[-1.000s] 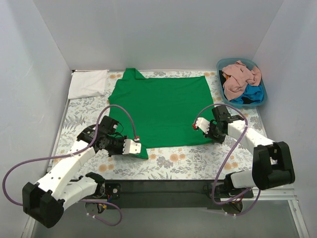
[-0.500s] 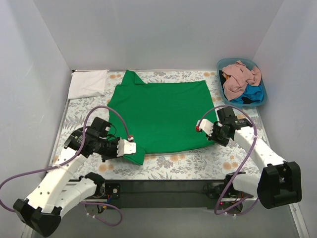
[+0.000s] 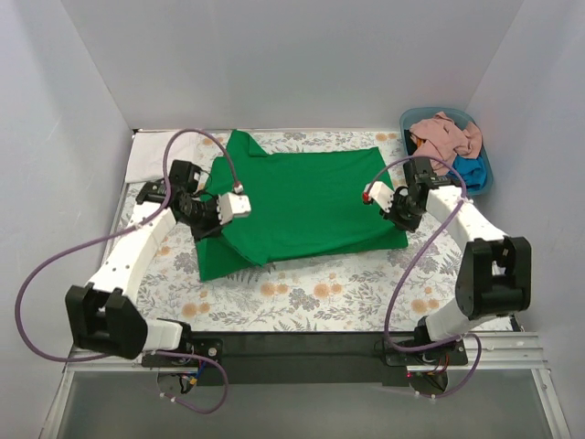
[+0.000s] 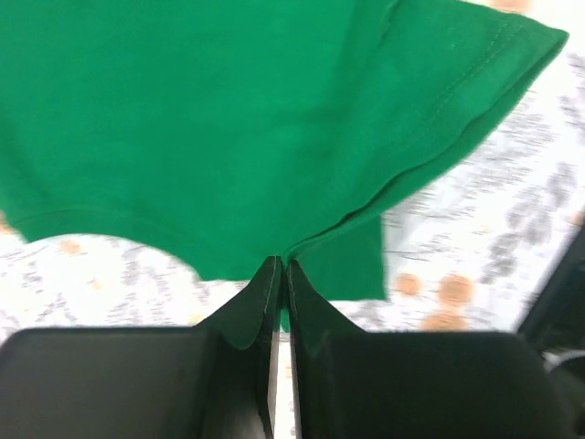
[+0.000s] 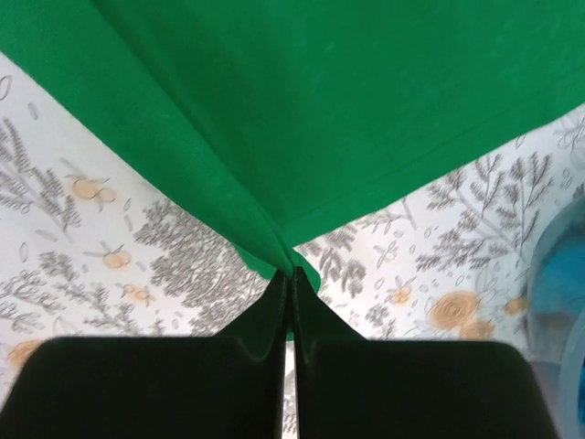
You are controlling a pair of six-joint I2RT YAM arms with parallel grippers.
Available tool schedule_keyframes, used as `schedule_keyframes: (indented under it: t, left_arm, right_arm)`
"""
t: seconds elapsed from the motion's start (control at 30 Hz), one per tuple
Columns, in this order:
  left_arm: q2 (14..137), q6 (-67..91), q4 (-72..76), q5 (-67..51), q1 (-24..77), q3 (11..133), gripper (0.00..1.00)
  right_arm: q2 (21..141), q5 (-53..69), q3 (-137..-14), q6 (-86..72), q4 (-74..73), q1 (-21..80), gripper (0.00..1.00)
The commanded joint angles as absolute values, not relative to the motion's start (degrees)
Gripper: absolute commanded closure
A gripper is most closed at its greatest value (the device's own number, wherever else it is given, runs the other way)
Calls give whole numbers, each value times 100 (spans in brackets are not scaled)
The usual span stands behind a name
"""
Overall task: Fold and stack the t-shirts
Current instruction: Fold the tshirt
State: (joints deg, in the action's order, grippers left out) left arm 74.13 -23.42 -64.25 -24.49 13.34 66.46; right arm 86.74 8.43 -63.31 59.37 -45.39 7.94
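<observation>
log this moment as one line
step: fold green t-shirt | left gripper: shut on its edge | right gripper: shut on its edge | waiting: salmon-pink t-shirt in tub

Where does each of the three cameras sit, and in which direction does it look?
Top external: above, behind the arm bases, looking down on the floral table covering, bright green cloth t-shirt and blue plastic tub; both arms show.
Left wrist: on the left arm, looking along the left gripper, shut on green cloth; dark fingers show.
Right wrist: likewise along the right gripper, dark fingers shut on the shirt's other side.
Shared: both wrist views show the shirt over the floral covering.
</observation>
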Motion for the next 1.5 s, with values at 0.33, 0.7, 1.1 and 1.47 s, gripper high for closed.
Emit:
schedule_keyframes:
  t: [0.33, 0.7, 1.1, 1.47]
  left_arm:
    - [9692, -2795, -5388, -2751, 765, 8384, 100]
    - [10564, -3102, -5291, -2909, 738, 9228, 100]
    - [11118, -3270, -5317, -2918, 738, 9685, 100]
    - [11145, -3331, -5142, -2830, 747, 9615, 100]
  right_arm:
    - [10589, 862, -8252, 6451, -4676, 712, 99]
    - [11021, 870, -8578, 6495, -4658, 694, 99]
    - [11127, 870, -8736, 6451, -4658, 677, 99]
    - [11180, 853, -8798, 6451, -4658, 642, 99]
